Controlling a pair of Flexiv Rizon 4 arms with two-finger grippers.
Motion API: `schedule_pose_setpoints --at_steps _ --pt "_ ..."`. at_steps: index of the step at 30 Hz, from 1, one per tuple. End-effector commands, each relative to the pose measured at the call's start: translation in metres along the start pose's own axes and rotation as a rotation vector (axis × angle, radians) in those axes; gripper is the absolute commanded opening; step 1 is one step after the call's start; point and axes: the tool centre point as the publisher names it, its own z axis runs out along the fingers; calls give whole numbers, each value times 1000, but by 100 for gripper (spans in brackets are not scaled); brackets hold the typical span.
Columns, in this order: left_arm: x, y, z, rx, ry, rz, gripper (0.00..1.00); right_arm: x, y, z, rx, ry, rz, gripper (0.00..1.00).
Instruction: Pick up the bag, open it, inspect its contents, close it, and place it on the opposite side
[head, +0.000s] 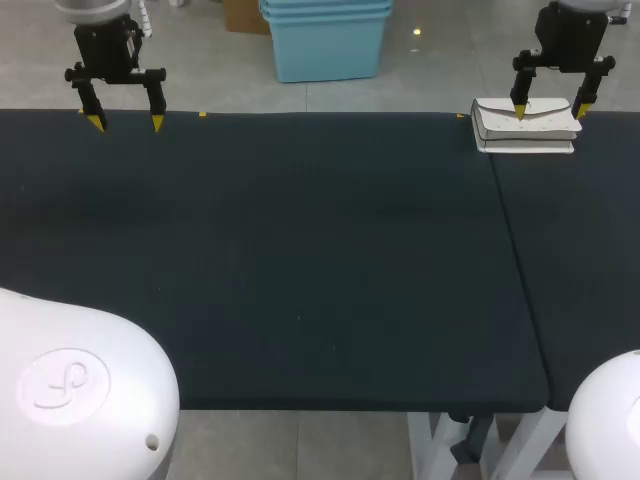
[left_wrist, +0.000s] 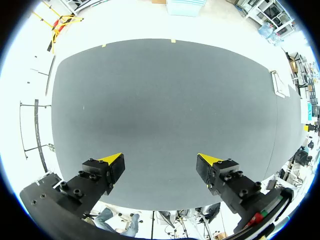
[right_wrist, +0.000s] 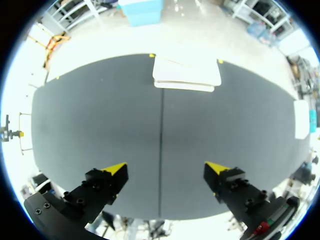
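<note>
So the big dark cloth-covered table (head: 300, 250) is taking up nearly everything, and a straight seam (head: 515, 250) is running across it, lining up roughly between the right gripper's fingers in the right wrist view.

The flat white flap bag with rounded corners (head: 526, 126) is lying closed on the table's far edge. It's sitting ahead of the right gripper (head: 550, 110) and straddling the seam, with nothing touching it. From the left gripper (head: 125, 122) it's sitting well off to the side, just a pale sliver at the table's edge in that wrist view.

Both grippers are hanging over the table with fingers spread wide, holding nothing. A small yellow tape mark (head: 203, 114) is sticking to the far edge just beside the left gripper.
</note>
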Motion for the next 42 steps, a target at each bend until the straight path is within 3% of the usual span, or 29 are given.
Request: schedule_pose_setpoints --at_steps 1,12,21,27,33,42 --pt "2 0 1 2 -1 20 100 0 0 -1 1 -1 0 100" --pt "19 12 8 92 121 388 100 -29 11 11 16 135 57 100" --pt "48 45 14 281 203 967 100 -66 29 27 -22 290 123 100" --pt "67 63 25 412 270 1309 100 -82 40 43 -29 385 154 100" --pt "79 66 32 540 391 1476 100 -91 49 51 -33 433 176 100" --pt "105 65 43 587 499 1683 100 -102 60 63 -23 507 201 100"
